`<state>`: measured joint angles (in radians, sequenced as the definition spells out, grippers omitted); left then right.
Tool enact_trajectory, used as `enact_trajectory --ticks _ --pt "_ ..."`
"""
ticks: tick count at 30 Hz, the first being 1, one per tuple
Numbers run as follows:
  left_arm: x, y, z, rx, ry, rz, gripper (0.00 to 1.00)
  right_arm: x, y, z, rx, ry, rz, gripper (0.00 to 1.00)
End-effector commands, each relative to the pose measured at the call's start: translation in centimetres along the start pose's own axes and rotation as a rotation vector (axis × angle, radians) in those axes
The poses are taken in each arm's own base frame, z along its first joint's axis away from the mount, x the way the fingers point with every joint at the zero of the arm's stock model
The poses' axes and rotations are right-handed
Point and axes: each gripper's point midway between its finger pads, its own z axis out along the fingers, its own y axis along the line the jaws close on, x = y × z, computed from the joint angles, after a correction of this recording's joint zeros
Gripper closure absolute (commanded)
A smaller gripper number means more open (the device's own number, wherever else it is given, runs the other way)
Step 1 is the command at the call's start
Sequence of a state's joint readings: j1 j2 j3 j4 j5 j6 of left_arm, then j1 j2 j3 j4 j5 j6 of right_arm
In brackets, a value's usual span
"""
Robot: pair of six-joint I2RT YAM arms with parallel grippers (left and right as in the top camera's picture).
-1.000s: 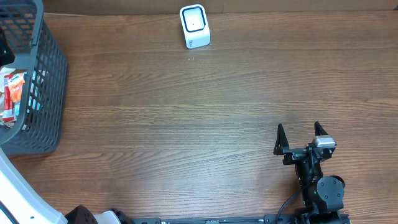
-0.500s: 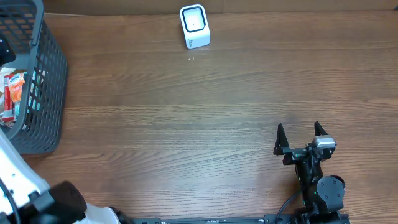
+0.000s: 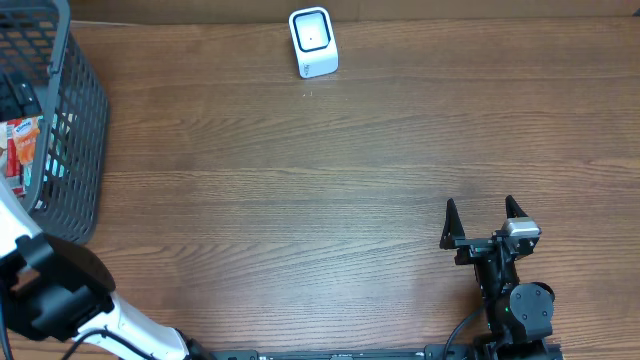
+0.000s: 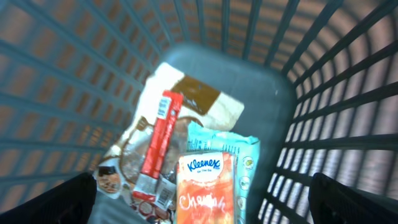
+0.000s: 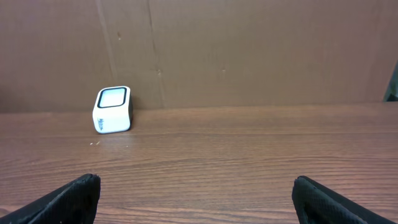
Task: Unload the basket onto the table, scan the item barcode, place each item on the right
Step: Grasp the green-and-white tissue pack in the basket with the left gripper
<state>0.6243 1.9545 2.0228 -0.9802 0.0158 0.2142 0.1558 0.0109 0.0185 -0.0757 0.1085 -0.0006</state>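
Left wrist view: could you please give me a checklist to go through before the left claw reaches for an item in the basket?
1. Left claw open: ok.
2. Claw inside the basket, above its contents: ok.
3. Kleenex pack lying on top, uncovered: ok.
4. Barcode face of that pack found: cannot tell.
5. Scanner standing unobstructed on the table: ok.
6. Right claw open, well away from the basket: ok.

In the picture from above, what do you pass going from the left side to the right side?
grey basket → white scanner → right gripper
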Motion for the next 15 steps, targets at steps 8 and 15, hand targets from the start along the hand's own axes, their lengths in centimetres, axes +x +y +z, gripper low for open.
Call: enact_trajectory --ticks 8,15 --pt "4.8 -0.8 7.3 0.061 0.201 0.083 0.0 0.3 -0.1 0.0 0.006 0.0 -0.007 0.0" --pt "8.0 -1.5 10.8 0.095 0.317 0.088 0.01 0.3 -0.1 0.0 0.006 0.0 -0.007 0.0"
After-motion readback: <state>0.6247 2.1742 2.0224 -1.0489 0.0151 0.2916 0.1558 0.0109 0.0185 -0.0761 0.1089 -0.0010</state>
